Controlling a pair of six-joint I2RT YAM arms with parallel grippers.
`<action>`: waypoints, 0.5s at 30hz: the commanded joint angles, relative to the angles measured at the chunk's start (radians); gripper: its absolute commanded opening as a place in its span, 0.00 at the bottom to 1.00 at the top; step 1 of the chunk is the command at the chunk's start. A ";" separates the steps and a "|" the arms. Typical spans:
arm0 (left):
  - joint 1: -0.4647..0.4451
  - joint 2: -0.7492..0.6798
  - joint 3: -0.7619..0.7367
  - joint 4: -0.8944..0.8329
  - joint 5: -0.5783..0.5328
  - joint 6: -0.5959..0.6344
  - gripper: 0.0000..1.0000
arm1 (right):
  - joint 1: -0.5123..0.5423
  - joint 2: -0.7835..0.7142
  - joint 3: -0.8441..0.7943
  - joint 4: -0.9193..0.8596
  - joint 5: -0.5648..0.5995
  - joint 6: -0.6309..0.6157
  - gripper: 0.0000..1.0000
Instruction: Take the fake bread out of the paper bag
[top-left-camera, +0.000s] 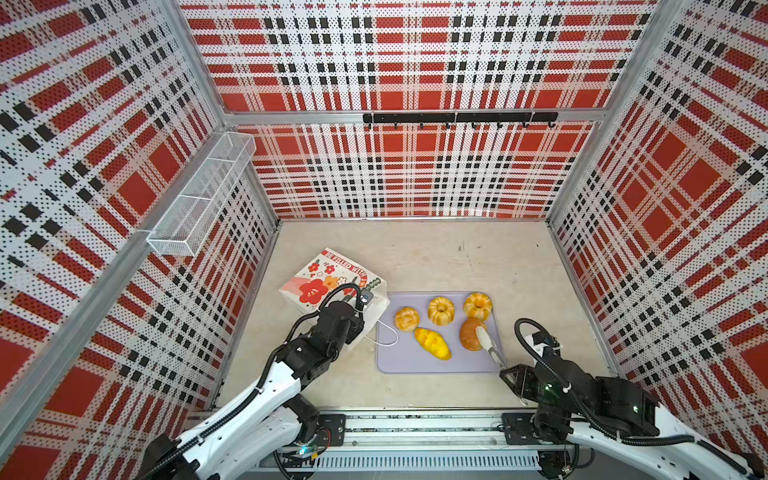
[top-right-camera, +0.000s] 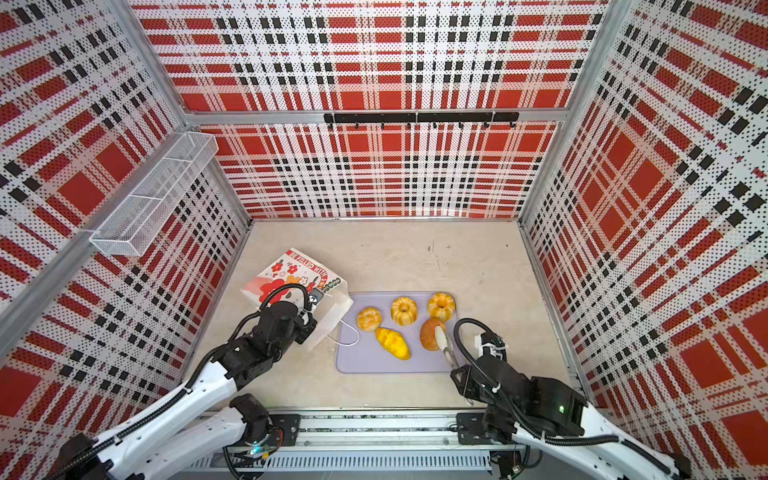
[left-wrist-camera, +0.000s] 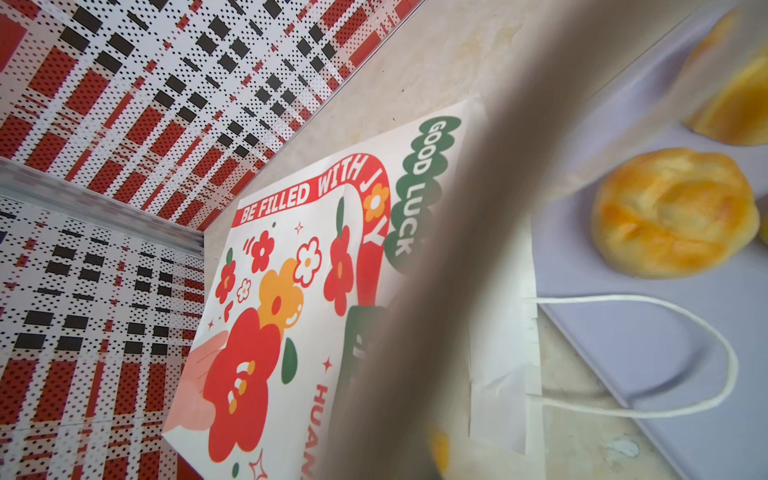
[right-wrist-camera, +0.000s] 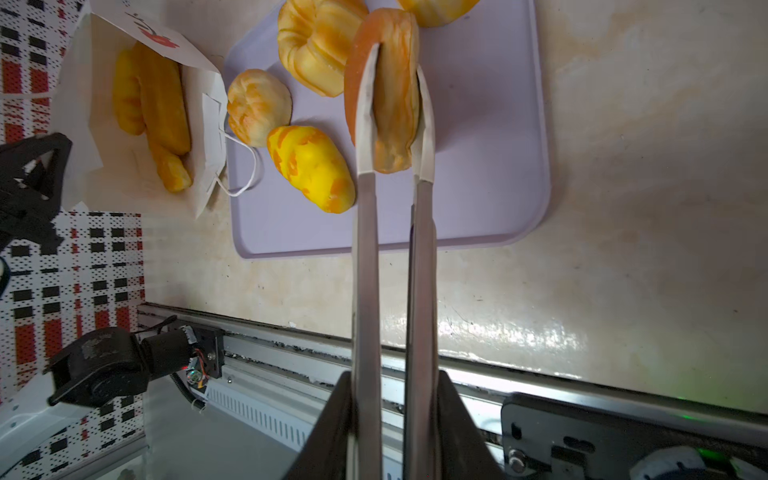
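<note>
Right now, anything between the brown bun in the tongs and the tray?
Nothing visible. The round brown bun, pinched in the tongs, is over bare lavender tray; the fluted ring bun and yellow loaf lie beside it, not under.

We see the bag (left-wrist-camera: 299, 291), flowered face towards us, at the lower centre of the frame, with the desk (left-wrist-camera: 436, 62) behind it. A blurred brown band (left-wrist-camera: 478, 232) crosses diagonally; we cannot tell what it is. At right, a roll (left-wrist-camera: 673, 212) sits on the tray (left-wrist-camera: 665, 345), and the bag's cord (left-wrist-camera: 685, 399) loops over the tray's edge.
</note>
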 joint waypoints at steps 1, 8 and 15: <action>-0.009 -0.013 -0.005 0.003 -0.009 -0.003 0.00 | -0.001 0.042 0.054 -0.028 0.043 0.009 0.38; -0.012 -0.014 -0.008 0.007 -0.013 -0.003 0.00 | -0.001 0.160 0.160 -0.103 0.112 -0.027 0.45; -0.011 -0.013 -0.008 0.007 -0.028 0.006 0.00 | -0.002 0.241 0.227 -0.117 0.156 -0.064 0.46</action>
